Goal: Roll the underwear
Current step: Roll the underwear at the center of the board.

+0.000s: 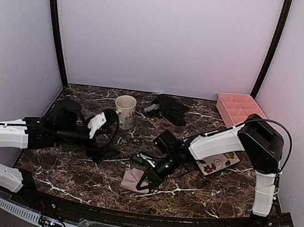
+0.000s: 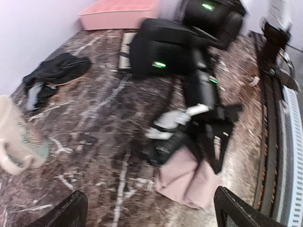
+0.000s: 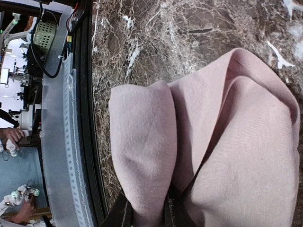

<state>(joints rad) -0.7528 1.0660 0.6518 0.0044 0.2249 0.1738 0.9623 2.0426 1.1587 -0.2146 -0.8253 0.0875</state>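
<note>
**Progress.** Neither garment is rolled. The pink underwear [image 1: 132, 179] is being worked on and the black underwear [image 1: 169, 109] looks untouched, so by this inspector's judgement well over half the task is outstanding.

**Location.** All positions are taken from the mug [image 1: 125, 111]. The pink underwear lies on the counter [image 1: 76, 176] well toward the arm bases from the mug and slightly to its right. The black underwear lies just to the mug's right, a little nearer the back wall.

**Condition of items.** The pink piece is gathered into two or three soft, rounded lobes with a deep crease between them. It looks like a loose fold, not a tight cylinder, and one flap spreads flat on the counter. The weave is fine and matte, with no trim in view. The black piece is a crumpled heap with a strip of grey showing at its mug-side edge.

**Hands.** The right hand [image 3: 147, 213] is nearly closed, with a ridge of the pink cloth pinched between its fingers (the wrist view shows the fabric rising from between them). The left hand [image 2: 150, 203] is spread wide and holds nothing. It sits near the mug on its left and faces the pink piece.

**Outstanding.** The pink piece needs flattening and tightening into a roll, and the black piece needs the whole job.
</note>
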